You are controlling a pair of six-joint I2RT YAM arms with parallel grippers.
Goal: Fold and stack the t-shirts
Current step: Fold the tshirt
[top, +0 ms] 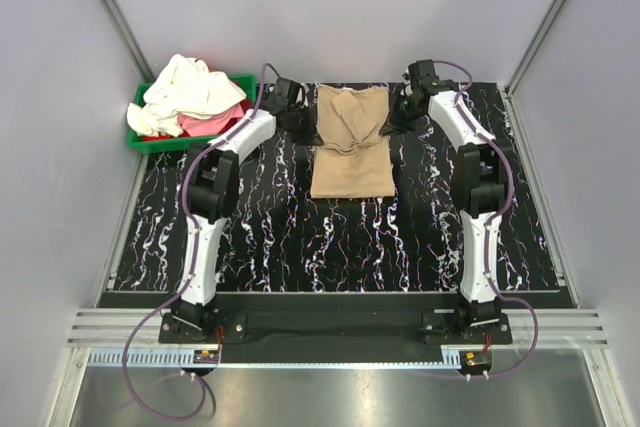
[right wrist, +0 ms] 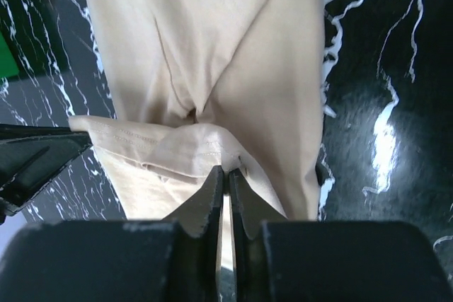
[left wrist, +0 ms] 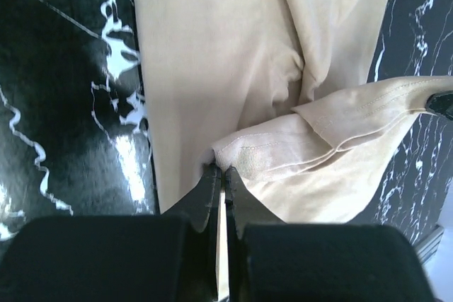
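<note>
Left gripper and right gripper both pinch shut on the edge of the tan shirt, at 12 o'clock on the table. Each bites only a tiny bit of cloth, so it may slip out and spoil the fold. Wrist views show those bites. Only the top view shows the other shirts in the bin at 10 o'clock.

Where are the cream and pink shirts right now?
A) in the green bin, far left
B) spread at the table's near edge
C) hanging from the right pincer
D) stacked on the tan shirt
A: the cream shirt and the pink shirt lie heaped in the green bin at the far left corner, and only the tan shirt is on the table.
</note>
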